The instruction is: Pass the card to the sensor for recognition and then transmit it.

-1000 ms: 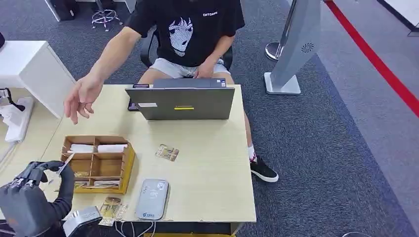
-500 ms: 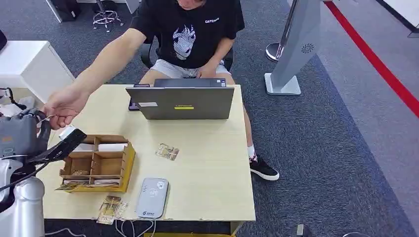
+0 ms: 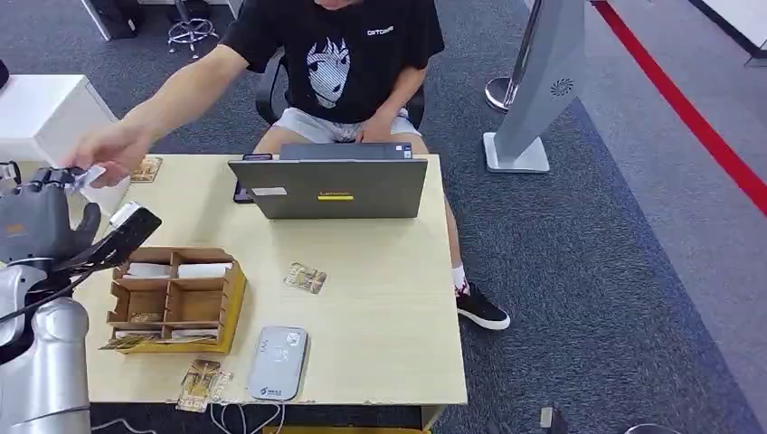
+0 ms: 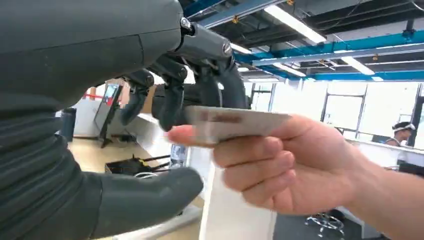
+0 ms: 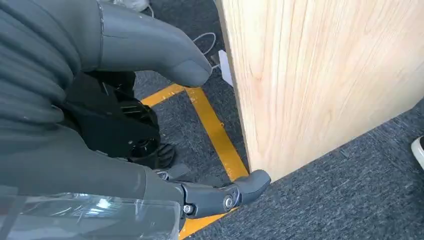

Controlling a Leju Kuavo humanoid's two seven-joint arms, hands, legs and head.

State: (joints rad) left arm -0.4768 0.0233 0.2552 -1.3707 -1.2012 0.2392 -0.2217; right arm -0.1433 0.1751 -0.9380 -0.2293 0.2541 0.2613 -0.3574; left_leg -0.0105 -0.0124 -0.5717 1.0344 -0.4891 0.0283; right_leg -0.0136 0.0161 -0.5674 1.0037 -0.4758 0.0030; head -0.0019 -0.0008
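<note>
as the left hand (image 3: 41,226) is raised at the far left of the table (image 3: 380,262), the card (image 4: 232,122) lies flat and edge-on just past its dark fingers (image 4: 172,102), long axis pointing from the robot toward the person. the person's hand (image 4: 280,167) pinches the card's far end. whether the robot's fingers are clamped on the near end i cannot tell; the thumb sits well apart from them. the handover looks nearly done, so the next move likely turns on letting go cleanly. toward the middle of the table stands the wooden organizer (image 3: 176,303), then the grey sensor (image 3: 279,363) at the near edge. the right hand (image 5: 150,100) hangs beside the table's side panel, fingers apart, holding nothing.
</note>
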